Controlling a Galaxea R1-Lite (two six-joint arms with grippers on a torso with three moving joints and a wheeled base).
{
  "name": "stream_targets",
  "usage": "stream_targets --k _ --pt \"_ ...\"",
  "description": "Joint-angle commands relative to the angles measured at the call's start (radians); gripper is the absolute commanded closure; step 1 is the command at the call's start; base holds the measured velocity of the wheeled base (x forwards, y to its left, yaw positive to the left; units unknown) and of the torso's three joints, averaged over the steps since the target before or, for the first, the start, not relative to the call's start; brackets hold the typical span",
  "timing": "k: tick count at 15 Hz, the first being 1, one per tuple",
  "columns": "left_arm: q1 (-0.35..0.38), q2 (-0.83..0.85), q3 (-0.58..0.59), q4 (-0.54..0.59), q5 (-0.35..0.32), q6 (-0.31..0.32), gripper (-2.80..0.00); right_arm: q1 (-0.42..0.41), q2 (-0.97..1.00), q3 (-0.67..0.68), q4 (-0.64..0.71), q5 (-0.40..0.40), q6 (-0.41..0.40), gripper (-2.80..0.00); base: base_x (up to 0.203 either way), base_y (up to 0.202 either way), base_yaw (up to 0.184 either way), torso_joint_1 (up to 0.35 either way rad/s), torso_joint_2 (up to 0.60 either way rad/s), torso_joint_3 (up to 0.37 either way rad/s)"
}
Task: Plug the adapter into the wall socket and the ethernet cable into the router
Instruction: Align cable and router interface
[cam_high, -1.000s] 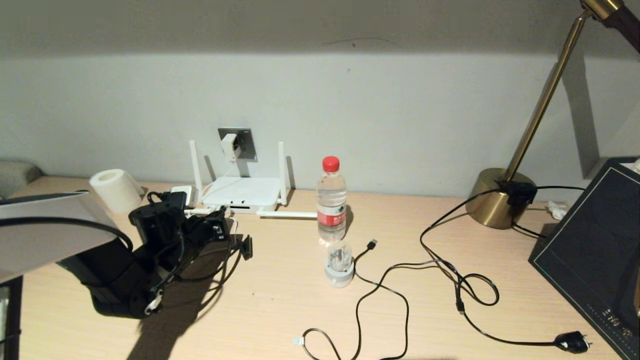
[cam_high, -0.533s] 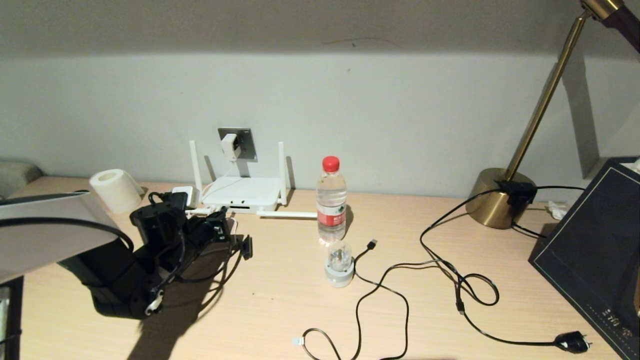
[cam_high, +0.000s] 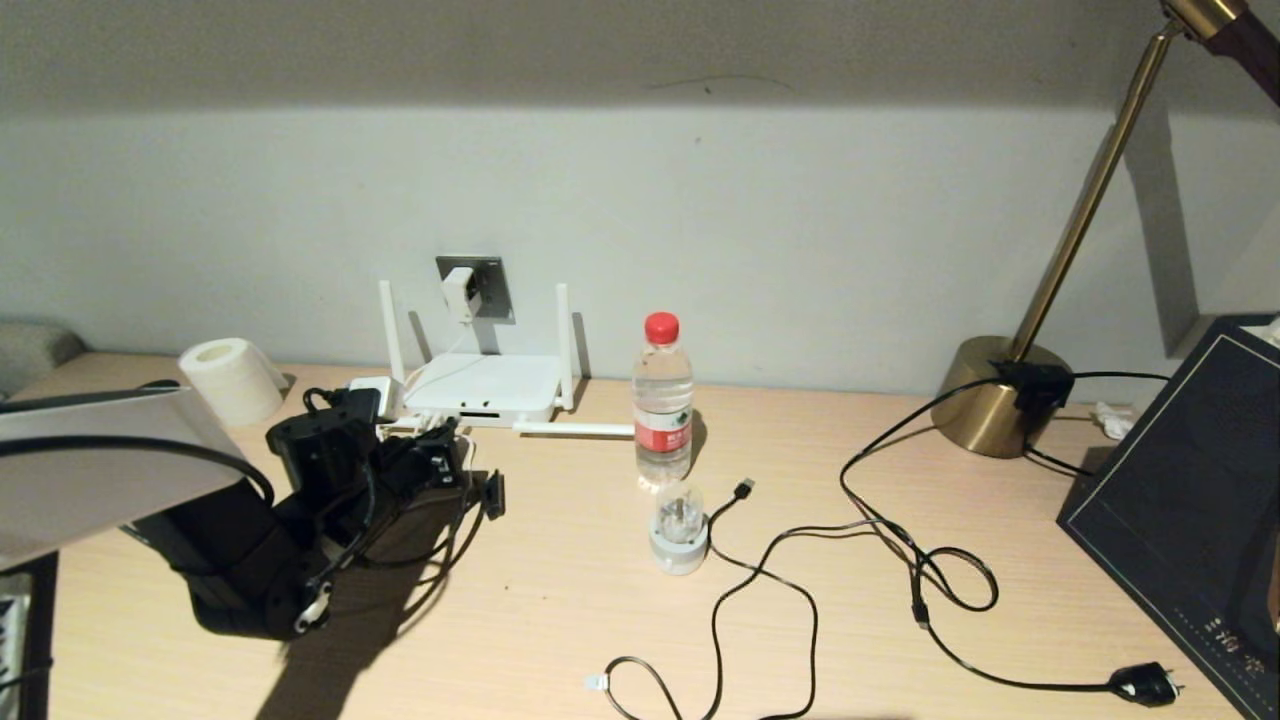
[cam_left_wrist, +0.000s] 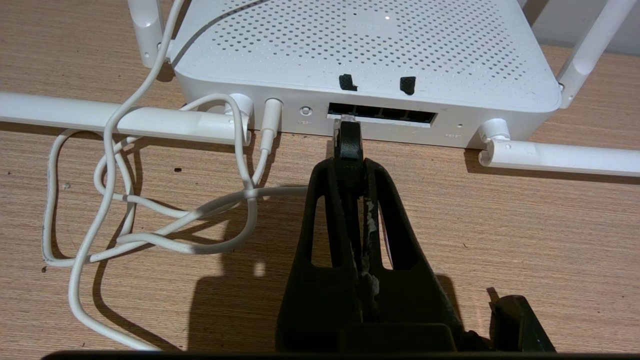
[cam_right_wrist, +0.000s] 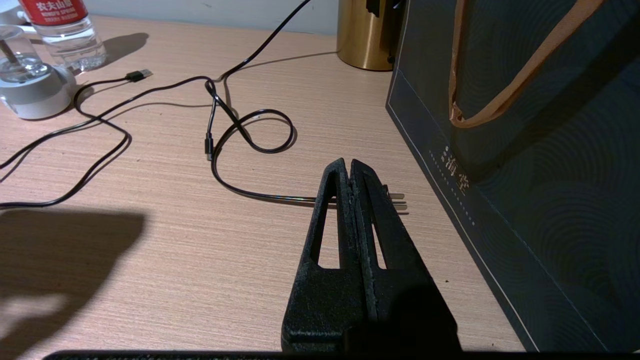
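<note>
One light, stiff black ethernet plug (cam_left_wrist: 348, 142) is pinched by the closed left pincer (cam_left_wrist: 350, 172), centre frame, at the flat white router's (cam_left_wrist: 365, 55) ports; right pincer (cam_right_wrist: 351, 172) shut, empty.

1. You cannot tell whether the ethernet cable (cam_left_wrist: 348, 142) tip is seated in the router (cam_left_wrist: 370, 60) port; the plug hides it.
2. The adapter (cam_high: 459, 292) covers part of the wall socket (cam_high: 490, 285).
3. The lamp (cam_high: 1090, 200) head is cut off.

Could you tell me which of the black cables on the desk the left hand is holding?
The ethernet cable, pinched in the left hand at the router; the USB-tipped cable lies loose.
</note>
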Motion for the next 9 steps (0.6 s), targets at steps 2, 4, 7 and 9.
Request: stream_targets --k 2,4,7,9 --pt "0.000 0.002 -0.001 -0.007 0.000 0.000 0.00 0.000 0.000 0.009 -0.001 0.001 0.000 0.00 0.000 0.000 0.000 0.000 0.00 0.000" --pt "0.002 0.002 -0.003 -0.007 0.000 -0.001 0.00 0.000 0.000 0.009 -0.001 0.001 0.000 0.00 0.000 0.000 0.000 0.000 0.00 0.000" --pt "0.002 0.002 -0.006 -0.007 0.000 -0.001 0.00 0.000 0.000 0.009 -0.001 0.001 0.000 0.00 0.000 0.000 0.000 0.000 0.00 0.000" --pt "0.002 0.002 -0.012 -0.007 0.000 -0.001 0.00 0.000 0.000 0.009 -0.001 0.001 0.000 0.00 0.000 0.000 0.000 0.000 0.00 0.000"
